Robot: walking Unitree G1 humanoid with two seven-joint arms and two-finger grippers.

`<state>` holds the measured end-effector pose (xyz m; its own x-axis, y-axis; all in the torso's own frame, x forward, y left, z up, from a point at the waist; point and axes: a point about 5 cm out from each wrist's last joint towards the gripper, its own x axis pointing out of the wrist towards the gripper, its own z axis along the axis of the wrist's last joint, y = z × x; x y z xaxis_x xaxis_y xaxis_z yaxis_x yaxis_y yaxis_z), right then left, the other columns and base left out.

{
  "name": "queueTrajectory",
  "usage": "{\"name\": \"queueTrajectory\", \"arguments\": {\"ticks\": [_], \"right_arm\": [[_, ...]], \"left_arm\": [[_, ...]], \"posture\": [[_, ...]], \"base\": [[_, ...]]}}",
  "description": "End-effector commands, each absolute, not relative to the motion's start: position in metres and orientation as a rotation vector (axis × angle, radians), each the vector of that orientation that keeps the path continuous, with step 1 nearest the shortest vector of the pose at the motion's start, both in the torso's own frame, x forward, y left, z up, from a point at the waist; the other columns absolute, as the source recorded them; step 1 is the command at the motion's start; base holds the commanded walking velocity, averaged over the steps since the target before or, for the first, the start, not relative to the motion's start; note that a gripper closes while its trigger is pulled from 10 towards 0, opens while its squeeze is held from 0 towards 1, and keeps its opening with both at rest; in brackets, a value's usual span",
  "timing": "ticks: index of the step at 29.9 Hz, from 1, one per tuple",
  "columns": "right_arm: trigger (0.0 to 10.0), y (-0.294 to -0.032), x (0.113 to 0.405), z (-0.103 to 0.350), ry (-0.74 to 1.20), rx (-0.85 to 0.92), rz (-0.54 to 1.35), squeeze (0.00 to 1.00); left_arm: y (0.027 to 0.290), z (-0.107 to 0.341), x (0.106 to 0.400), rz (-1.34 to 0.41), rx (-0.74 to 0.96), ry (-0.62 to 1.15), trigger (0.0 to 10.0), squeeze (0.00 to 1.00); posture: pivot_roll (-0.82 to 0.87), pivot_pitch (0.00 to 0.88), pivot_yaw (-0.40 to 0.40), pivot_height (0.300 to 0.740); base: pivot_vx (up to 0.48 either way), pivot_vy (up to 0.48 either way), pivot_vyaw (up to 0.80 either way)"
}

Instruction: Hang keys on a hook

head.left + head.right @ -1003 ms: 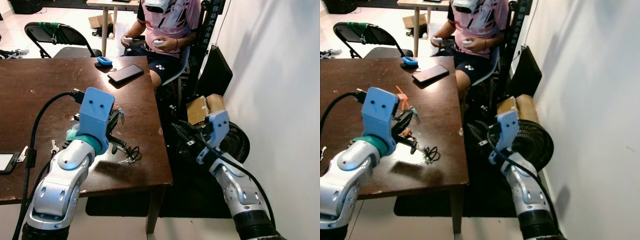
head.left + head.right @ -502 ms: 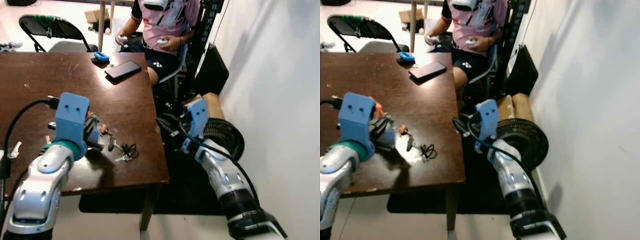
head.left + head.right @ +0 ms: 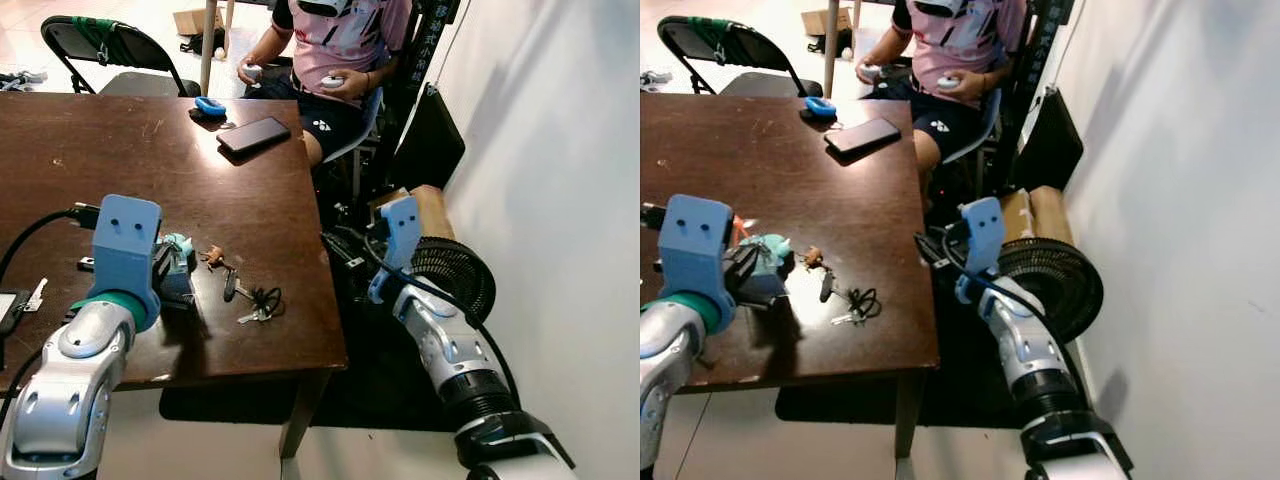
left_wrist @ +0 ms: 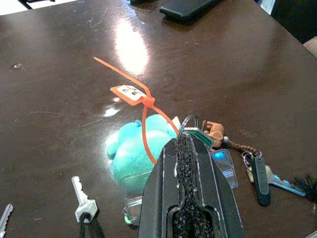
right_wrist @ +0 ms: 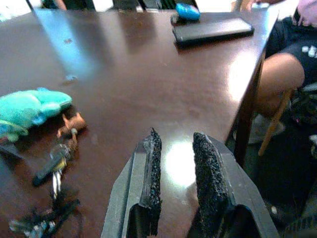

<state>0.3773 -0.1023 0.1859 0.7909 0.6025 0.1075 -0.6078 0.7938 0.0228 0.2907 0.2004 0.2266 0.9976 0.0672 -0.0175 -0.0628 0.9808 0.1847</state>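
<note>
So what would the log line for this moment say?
left gripper: shut on key ring | keys: on table | right gripper: open, off table edge

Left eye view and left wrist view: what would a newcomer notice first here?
First, the left gripper, closed over the metal ring of a key bunch with a turquoise plush toy and orange zip tie on the dark brown wooden table. Beyond the table's far right corner sits a person in a pink shirt. The right gripper hovers open beside the table's right edge.

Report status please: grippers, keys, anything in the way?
Left gripper shut on key ring, over table. Right gripper open, beside table edge. Keys lie on table. No hook seen.
</note>
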Motion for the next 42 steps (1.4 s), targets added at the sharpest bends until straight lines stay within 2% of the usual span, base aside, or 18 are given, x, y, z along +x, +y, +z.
{"name": "queueTrajectory", "arguments": {"ticks": [1,2,3,4,5,7,15,19,30,32,39,40,42], "right_arm": [[10.0,-0.098,0.375,0.179,-0.055,0.045,0.719,0.0],[10.0,-0.086,0.367,0.174,-0.044,-0.016,0.862,0.0],[10.0,-0.086,0.367,0.174,-0.044,-0.016,0.862,0.0],[10.0,-0.077,0.361,0.168,-0.007,-0.038,0.96,0.0],[10.0,-0.077,0.361,0.168,-0.007,-0.038,0.96,0.0],[10.0,-0.063,0.353,0.154,0.08,-0.064,1.081,0.0],[10.0,-0.052,0.352,0.139,0.184,-0.071,1.095,0.0],[10.0,-0.05,0.353,0.135,0.186,-0.103,1.052,0.0],[10.0,-0.066,0.37,0.149,0.101,-0.084,0.862,0.0],[10.0,-0.077,0.381,0.168,0.0,0.041,0.739,0.0],[10.0,-0.088,0.387,0.177,-0.024,0.154,0.67,0.0],[10.0,-0.082,0.385,0.169,0.033,0.145,0.718,0.27],[10.0,-0.077,0.382,0.163,0.073,0.138,0.753,0.27]], "left_arm": [[0.199,0.222,0.291,0.067,0.187,0.052,10.0,0.0],[0.2,0.222,0.291,0.068,0.188,0.055,10.0,0.0],[0.2,0.222,0.291,0.068,0.188,0.055,10.0,0.0],[0.2,0.221,0.29,0.07,0.188,0.058,10.0,0.0],[0.2,0.221,0.29,0.07,0.188,0.058,10.0,0.0],[0.2,0.22,0.288,0.072,0.187,0.062,10.0,0.0],[0.199,0.218,0.287,0.075,0.186,0.066,10.0,0.0],[0.199,0.219,0.287,0.083,0.181,0.064,10.0,0.0],[0.196,0.219,0.289,0.079,0.168,0.063,10.0,0.0],[0.195,0.219,0.289,0.077,0.165,0.064,10.0,0.0],[0.195,0.219,0.289,0.076,0.163,0.066,10.0,0.0],[0.195,0.219,0.289,0.076,0.162,0.066,10.0,0.0],[0.195,0.219,0.289,0.075,0.161,0.066,10.0,0.0]], "posture": [[0.2,0.176,-0.005,0.74],[0.2,0.174,-0.01,0.74],[0.2,0.174,-0.01,0.74],[0.2,0.177,-0.014,0.74],[0.2,0.177,-0.014,0.74],[0.2,0.178,-0.018,0.74],[0.21,0.182,-0.028,0.74],[0.21,0.188,-0.032,0.74],[0.2,0.19,-0.028,0.74],[0.2,0.19,-0.028,0.74],[0.2,0.193,-0.022,0.74],[0.2,0.196,-0.02,0.74],[0.2,0.196,-0.02,0.74]], "base": [[0.0,0.0,0.0],[0.0,0.0,0.0],[0.0,0.0,0.0],[0.0,0.0,0.0],[0.0,0.0,0.0],[0.0,0.0,0.0],[0.0,0.0,0.0],[0.0,0.0,0.0],[0.0,0.0,0.0],[0.0,0.0,0.0],[0.0,0.0,0.0],[0.0,0.0,0.0],[0.0,0.0,0.0]]}}
